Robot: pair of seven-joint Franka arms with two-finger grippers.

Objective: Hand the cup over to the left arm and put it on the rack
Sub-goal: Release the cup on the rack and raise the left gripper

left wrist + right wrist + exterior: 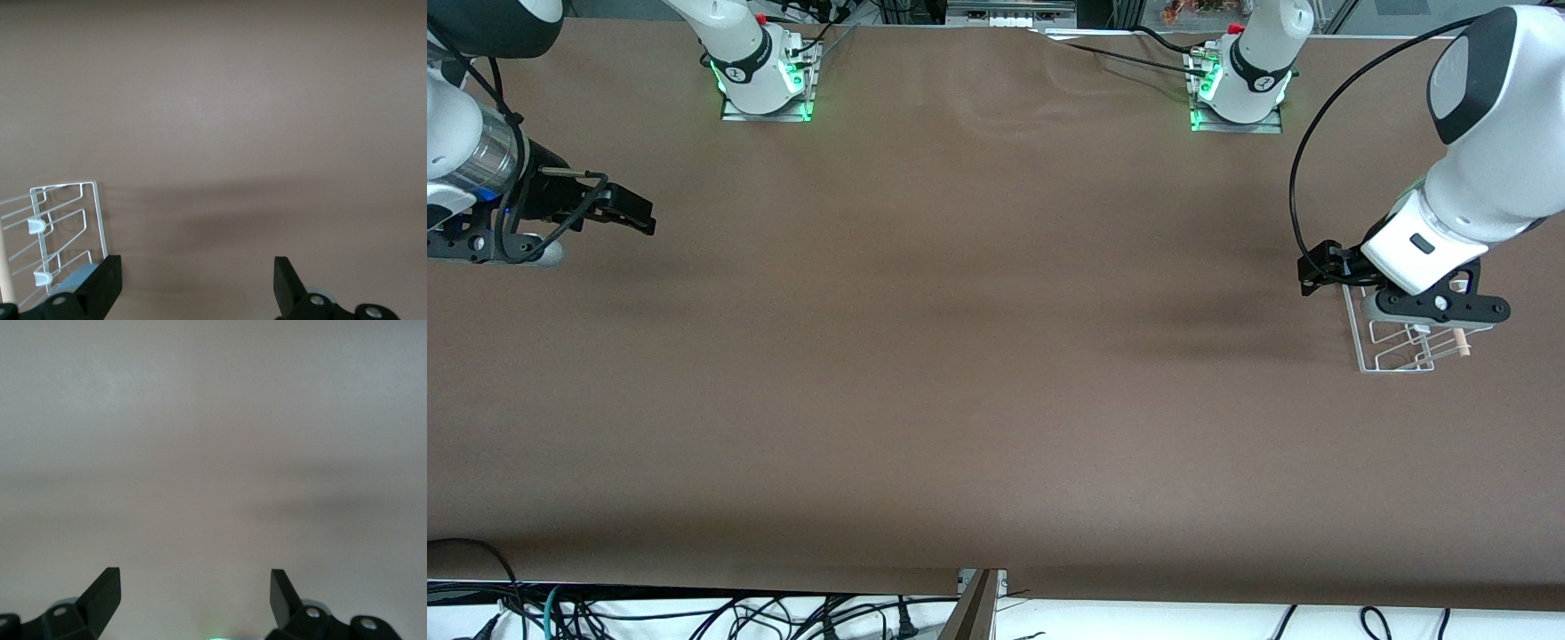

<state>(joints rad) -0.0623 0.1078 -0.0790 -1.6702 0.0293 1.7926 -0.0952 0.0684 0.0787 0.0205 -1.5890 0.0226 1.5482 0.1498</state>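
The white wire rack (1392,351) stands at the left arm's end of the table, with its wooden dowel (1461,340) along one side. It also shows in the left wrist view (67,220). The light-blue cup (83,275) rests on the rack, mostly hidden by a finger of my left gripper. In the front view it cannot be made out under the left hand. My left gripper (1316,269) is open and empty, high above the side of the rack (197,283). My right gripper (636,213) waits open and empty over the right arm's end of the table (193,593).
The brown table (978,356) is bare between the two arms. The arm bases (765,80) (1240,89) stand along the edge farthest from the front camera. Cables (694,613) hang below the nearest edge.
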